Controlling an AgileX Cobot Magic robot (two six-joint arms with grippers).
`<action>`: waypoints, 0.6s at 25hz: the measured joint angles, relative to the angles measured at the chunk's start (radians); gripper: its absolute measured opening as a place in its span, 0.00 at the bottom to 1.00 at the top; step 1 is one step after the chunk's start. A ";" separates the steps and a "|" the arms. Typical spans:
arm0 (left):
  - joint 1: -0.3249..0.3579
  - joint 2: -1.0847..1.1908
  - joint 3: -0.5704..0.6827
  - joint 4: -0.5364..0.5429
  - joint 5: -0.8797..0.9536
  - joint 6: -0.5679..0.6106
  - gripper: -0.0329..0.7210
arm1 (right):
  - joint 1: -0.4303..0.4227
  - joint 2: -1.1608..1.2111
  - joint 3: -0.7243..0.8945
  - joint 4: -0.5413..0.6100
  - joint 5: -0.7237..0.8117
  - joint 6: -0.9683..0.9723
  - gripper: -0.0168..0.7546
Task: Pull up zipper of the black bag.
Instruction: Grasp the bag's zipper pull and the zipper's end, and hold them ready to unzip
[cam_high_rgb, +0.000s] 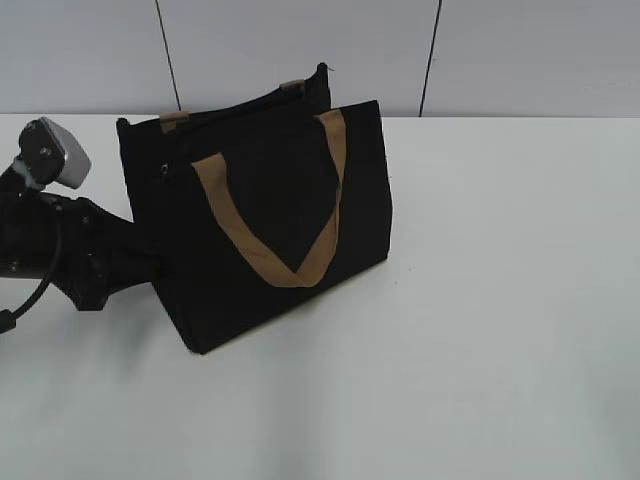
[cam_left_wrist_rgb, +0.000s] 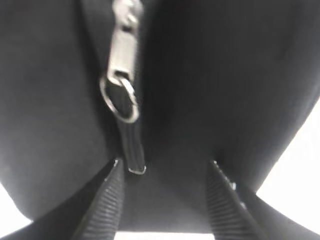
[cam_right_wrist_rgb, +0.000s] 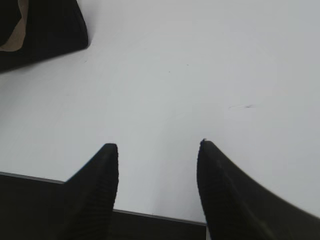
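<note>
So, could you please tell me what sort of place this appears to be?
Probably a lab test bench: a bare white table, a plain panelled wall behind it, and only the black bag set out.

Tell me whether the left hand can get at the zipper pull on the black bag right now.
Probably yes. The left hand is open and close against the bag, with the zipper pull just ahead of its fingers and nothing between them.

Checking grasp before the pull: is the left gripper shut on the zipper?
Open. In the left wrist view the left gripper has its fingers spread, the zipper tab hanging between them, ungripped.
</note>
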 joint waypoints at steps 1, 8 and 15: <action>-0.001 0.007 -0.009 0.000 -0.009 0.000 0.57 | 0.000 0.000 0.000 0.000 0.000 0.000 0.53; -0.002 0.090 -0.097 -0.002 0.052 0.000 0.57 | 0.000 0.000 0.000 0.000 0.000 0.000 0.53; -0.004 0.099 -0.098 -0.001 0.049 0.000 0.55 | 0.000 0.000 0.000 0.000 0.000 0.000 0.53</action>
